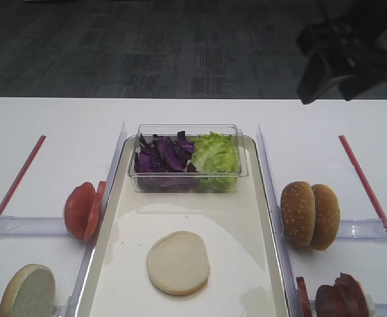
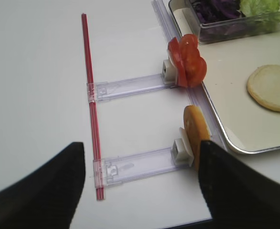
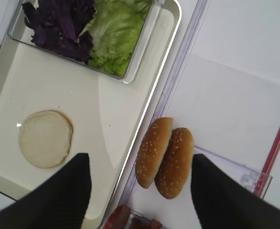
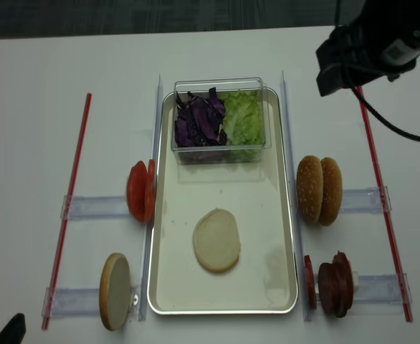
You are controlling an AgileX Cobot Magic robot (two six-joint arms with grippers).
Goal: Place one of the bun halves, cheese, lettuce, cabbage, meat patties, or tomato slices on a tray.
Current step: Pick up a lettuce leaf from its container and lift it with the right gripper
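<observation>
The tray was cream-white with a silvery rim. On it lay a pale cream bun half. The clear tub held dark purple cabbage and light-green lettuce. Two golden-brown, sesame-speckled bun halves stood at right, dark reddish-brown meat patties at lower right, and orange-red tomato slices at left. Red strips crossed the white table.

Bare tray floor around the flat bun half, clear tub blocking its far end.
</observation>
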